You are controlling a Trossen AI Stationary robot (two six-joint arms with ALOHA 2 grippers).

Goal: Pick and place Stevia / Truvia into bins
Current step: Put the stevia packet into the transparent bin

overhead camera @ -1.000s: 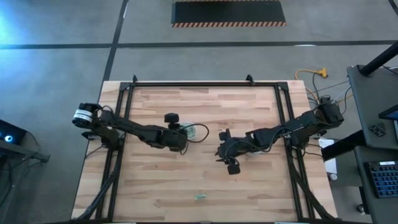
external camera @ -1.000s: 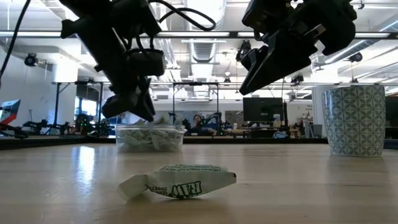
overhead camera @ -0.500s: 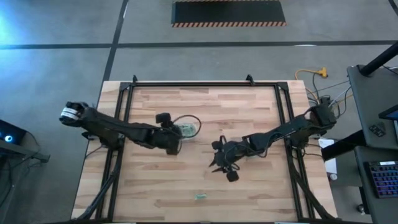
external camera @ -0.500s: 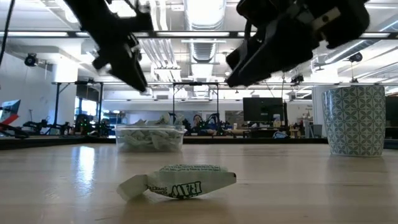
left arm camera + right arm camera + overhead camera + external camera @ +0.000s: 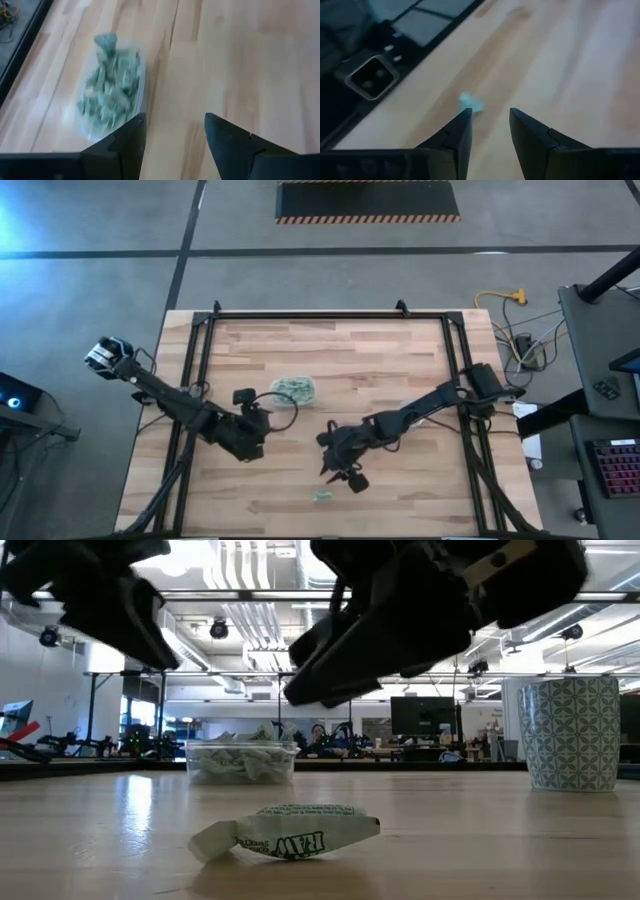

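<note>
One pale green and white packet (image 5: pixel 322 496) lies flat on the wood near the table's near edge; in the low view the packet (image 5: pixel 290 830) fills the foreground. A shallow clear tub (image 5: pixel 293 390) heaped with packets stands mid-table, also seen as the tub (image 5: pixel 112 90) in the left wrist view. My right gripper (image 5: pixel 490 112) is open and hovers just short of the lone packet (image 5: pixel 470 103), above it. My left gripper (image 5: pixel 175 117) is open and empty, on the near-left side of the tub and pointing toward it.
A patterned white-and-green cup (image 5: pixel 570 732) stands at the right in the low view. The black table frame (image 5: pixel 370 75) runs along the near edge close to the lone packet. Bare wood lies between the two arms and around the tub.
My left gripper has drawn back from the tub toward the table's near-left. My right gripper has travelled from mid-table toward the near edge and leftward, coming over the lone packet. The packet has not moved.
</note>
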